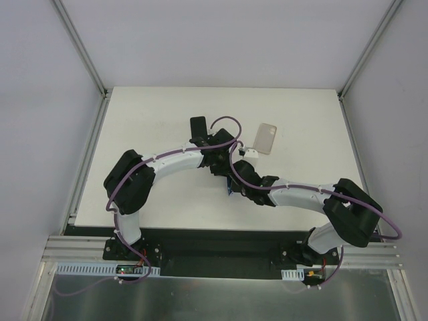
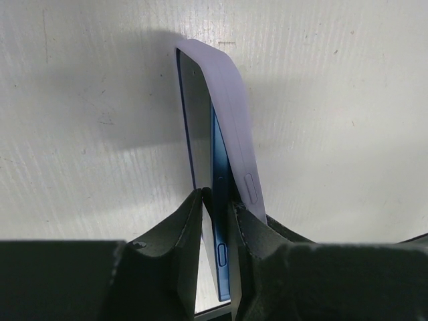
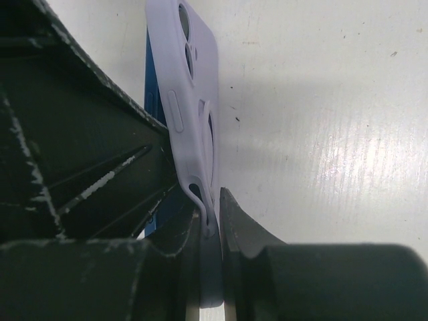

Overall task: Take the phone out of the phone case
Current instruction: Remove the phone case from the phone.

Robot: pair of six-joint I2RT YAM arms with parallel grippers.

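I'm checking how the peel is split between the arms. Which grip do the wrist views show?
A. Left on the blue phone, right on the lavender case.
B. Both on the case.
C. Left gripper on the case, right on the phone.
A: the left gripper pinches the edge of the blue phone, with the lavender case bowed outside its finger, while the right gripper clamps the case's rim.

I see my white-and-black left arm (image 1: 174,159) and right arm (image 1: 301,194) both bent inward, their wrists meeting in the middle. My black left claw (image 2: 215,200) is pinched nearly closed, jaws almost parallel. My black right claw (image 3: 210,207) is clamped tight too.
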